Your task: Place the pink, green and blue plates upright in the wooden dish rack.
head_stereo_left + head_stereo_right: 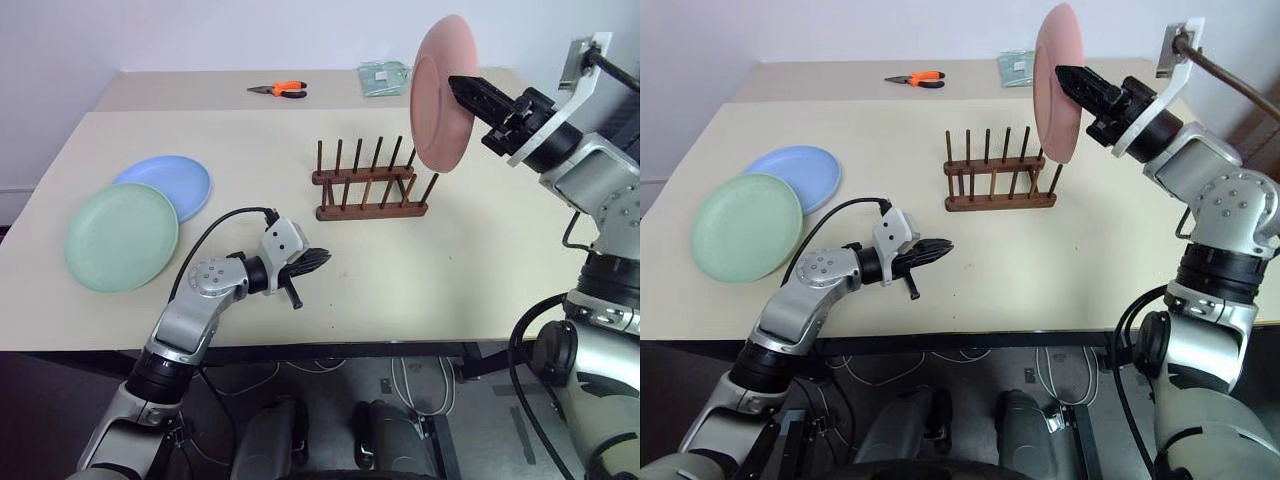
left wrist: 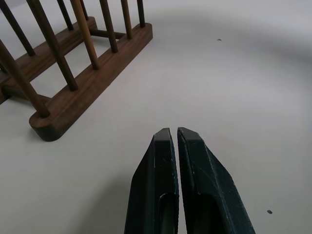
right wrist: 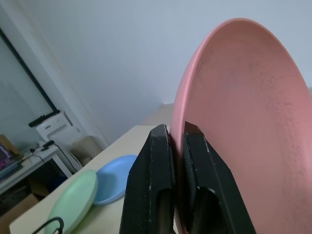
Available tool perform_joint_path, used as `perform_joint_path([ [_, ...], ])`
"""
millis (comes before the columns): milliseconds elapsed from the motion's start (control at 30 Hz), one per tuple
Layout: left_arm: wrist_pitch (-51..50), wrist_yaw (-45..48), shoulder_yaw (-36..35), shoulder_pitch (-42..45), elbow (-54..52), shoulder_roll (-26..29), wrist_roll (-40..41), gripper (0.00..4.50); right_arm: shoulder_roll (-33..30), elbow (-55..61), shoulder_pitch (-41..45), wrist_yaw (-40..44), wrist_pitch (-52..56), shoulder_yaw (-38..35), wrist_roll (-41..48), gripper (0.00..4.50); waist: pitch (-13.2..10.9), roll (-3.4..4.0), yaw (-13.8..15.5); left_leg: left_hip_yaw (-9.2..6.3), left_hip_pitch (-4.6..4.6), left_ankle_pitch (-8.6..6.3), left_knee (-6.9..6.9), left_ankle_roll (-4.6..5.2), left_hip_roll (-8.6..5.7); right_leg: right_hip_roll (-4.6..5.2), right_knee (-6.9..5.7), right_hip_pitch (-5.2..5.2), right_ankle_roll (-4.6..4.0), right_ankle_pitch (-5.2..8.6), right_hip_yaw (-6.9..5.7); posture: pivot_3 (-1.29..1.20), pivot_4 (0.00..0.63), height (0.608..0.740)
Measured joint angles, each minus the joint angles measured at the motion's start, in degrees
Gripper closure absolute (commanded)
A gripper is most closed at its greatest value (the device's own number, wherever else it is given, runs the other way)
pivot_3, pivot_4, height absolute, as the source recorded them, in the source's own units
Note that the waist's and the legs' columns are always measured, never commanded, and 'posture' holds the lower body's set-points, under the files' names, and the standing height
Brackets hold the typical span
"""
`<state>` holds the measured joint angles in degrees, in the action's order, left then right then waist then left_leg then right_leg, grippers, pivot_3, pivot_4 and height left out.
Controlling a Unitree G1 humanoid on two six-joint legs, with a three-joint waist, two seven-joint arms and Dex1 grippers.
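My right gripper [image 1: 462, 88] is shut on the rim of the pink plate [image 1: 440, 92], which it holds upright in the air above the right end of the wooden dish rack [image 1: 368, 183]. The right wrist view shows the same plate [image 3: 243, 126] pinched between the two fingers. The green plate [image 1: 120, 236] lies flat at the table's left, with the blue plate [image 1: 170, 183] behind it and partly under its rim. My left gripper [image 1: 318, 260] is shut on nothing, low over the table in front of the rack and left of it; the rack's [image 2: 73, 73] near end shows past its fingertips.
Orange-handled pliers [image 1: 279, 89] and a pale green packet [image 1: 384, 76] lie on a second table at the back. The table's front edge [image 1: 300, 345] runs just below my left arm. Cables hang under the table.
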<state>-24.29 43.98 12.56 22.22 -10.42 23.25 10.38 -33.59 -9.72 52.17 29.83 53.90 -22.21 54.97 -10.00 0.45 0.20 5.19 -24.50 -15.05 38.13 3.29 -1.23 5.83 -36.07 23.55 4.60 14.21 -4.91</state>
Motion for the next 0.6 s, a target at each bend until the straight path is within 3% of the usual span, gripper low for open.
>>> perform_joint_path([
  [367,-0.5,-0.8,0.0,-1.2,-1.1,0.3,0.2,4.32,0.6,-15.5,5.9,0.8,0.7,0.4,-2.4,4.45,0.0,0.01,-0.4,0.03,0.0,0.01,0.01,0.01,0.01,-0.02,-0.04,0.0,0.0,0.0,0.0,0.0,0.15,0.74],
  [433,-0.6,-0.8,0.0,-1.2,-1.1,0.3,0.3,4.32,0.7,-17.8,7.6,0.5,0.5,0.4,-3.2,3.76,0.0,0.01,-0.6,0.03,0.0,0.01,0.01,0.01,0.0,-0.02,-0.03,0.0,0.0,0.0,0.0,0.0,0.15,0.74],
  [467,-0.8,-0.7,0.0,-1.2,-1.1,0.2,0.4,4.07,0.9,-19.1,8.3,0.2,-0.2,0.4,-4.2,3.46,0.0,0.01,-0.7,0.03,0.0,0.0,0.01,0.01,0.0,-0.02,-0.03,0.0,0.0,0.0,0.0,0.0,0.15,0.74],
  [533,-1.8,-0.7,-0.1,-1.3,-1.1,0.1,1.3,3.43,1.0,-21.9,9.3,-0.4,-2.2,0.5,-6.6,2.53,0.0,0.01,-0.9,0.03,0.0,0.01,0.01,0.01,0.01,-0.03,-0.04,0.0,0.01,0.0,0.0,0.0,0.15,0.74],
  [600,-1.9,-0.8,-0.3,-1.3,-1.1,0.1,1.6,2.43,1.2,-23.8,9.6,-0.9,-4.8,1.0,-9.1,1.5,0.0,0.01,-0.9,0.04,0.0,0.01,0.01,0.0,0.01,-0.05,-0.04,0.0,0.01,0.0,0.0,0.0,0.15,0.74],
])
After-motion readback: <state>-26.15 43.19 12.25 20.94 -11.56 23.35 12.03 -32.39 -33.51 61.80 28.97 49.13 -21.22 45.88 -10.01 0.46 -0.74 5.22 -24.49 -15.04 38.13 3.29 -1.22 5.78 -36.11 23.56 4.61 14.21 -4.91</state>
